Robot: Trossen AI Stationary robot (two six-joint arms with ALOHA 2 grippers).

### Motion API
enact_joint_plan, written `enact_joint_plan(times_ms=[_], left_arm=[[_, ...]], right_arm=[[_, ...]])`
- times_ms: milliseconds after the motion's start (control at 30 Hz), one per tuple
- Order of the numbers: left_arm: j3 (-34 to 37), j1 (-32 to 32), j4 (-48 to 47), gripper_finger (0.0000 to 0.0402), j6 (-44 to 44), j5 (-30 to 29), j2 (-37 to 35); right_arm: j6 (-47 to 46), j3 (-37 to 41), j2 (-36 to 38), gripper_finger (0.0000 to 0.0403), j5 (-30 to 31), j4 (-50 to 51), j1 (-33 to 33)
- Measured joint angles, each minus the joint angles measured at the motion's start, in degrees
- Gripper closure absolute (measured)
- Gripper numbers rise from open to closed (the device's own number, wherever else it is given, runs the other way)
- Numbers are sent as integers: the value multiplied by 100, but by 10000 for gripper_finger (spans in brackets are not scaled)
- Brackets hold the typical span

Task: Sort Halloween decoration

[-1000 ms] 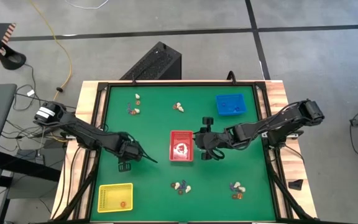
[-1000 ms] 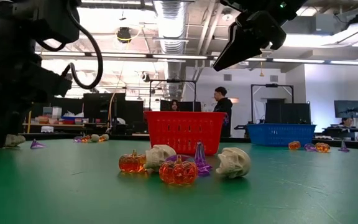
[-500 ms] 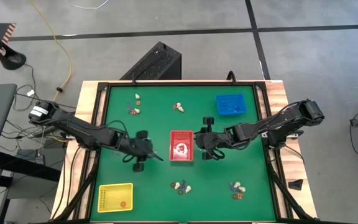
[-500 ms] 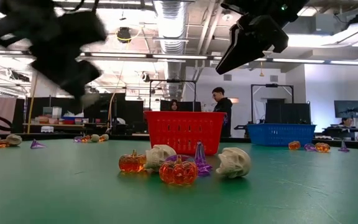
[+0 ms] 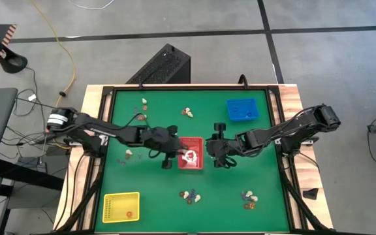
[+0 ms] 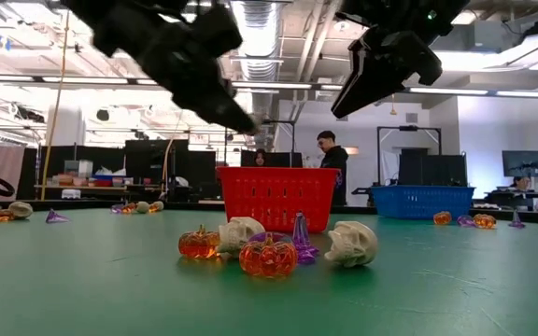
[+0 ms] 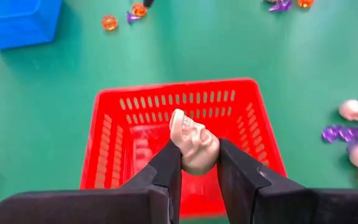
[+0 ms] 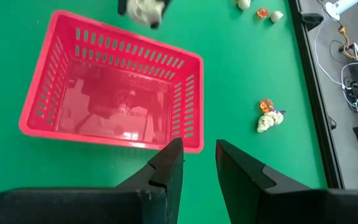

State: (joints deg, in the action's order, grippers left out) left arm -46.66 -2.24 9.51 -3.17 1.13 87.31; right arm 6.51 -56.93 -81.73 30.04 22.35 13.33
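Observation:
My left gripper (image 5: 172, 153) hangs over the left rim of the red tray (image 5: 190, 145) at the table's middle, shut on a cream skull (image 7: 193, 138). Just right of that tray, my right gripper (image 5: 215, 155) hovers open above the table with nothing between its fingers (image 8: 199, 155). Small heaps of Halloween decoration lie on the green table: skulls, orange pumpkins and purple pieces near the front (image 6: 267, 254) (image 5: 189, 195) (image 5: 249, 198), more at the back (image 5: 187, 112) (image 5: 141, 116) and on the left (image 5: 128, 155). Nothing lies inside the red tray. My left gripper pinches the skull by its two sides (image 7: 199, 163) between the ends of its two fingers (image 7: 166, 168). Most of the skull sticks out past the fingertips. The fingers slant downward from the table's left. The skull is lifted clear, above the red tray's left rim.
A blue tray (image 5: 242, 109) stands at the back right and a yellow tray (image 5: 121, 207) at the front left, with an orange piece in it. The table has a raised black rim (image 5: 103, 156). People and desks show in the room beyond (image 6: 332, 154).
My left gripper has swung from the left part of the table toward the right, up to the red tray. It has risen and tipped from pointing down to slanting forward, and it has rolled at the wrist. A few trinkets stay where it was.

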Motion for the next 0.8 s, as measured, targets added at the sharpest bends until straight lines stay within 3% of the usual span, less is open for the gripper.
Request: enact_joint_plan(times_ms=[267,533,667,800], left_arm=[[-750,190,-817,312,-172,151,642],[-1011,112,-1171,250,-520,31,587],[-1232,117,-1931,234,-524,-138,515],[-1304,118,-2731,233,-692,-318,285]], right_arm=[[1,-2,0,278,0,147,1],[-1,-2,0,278,0,270,1],[-67,-5,2,278,2,367,0],[-1148,-284,56,278,-13,1622,6]])
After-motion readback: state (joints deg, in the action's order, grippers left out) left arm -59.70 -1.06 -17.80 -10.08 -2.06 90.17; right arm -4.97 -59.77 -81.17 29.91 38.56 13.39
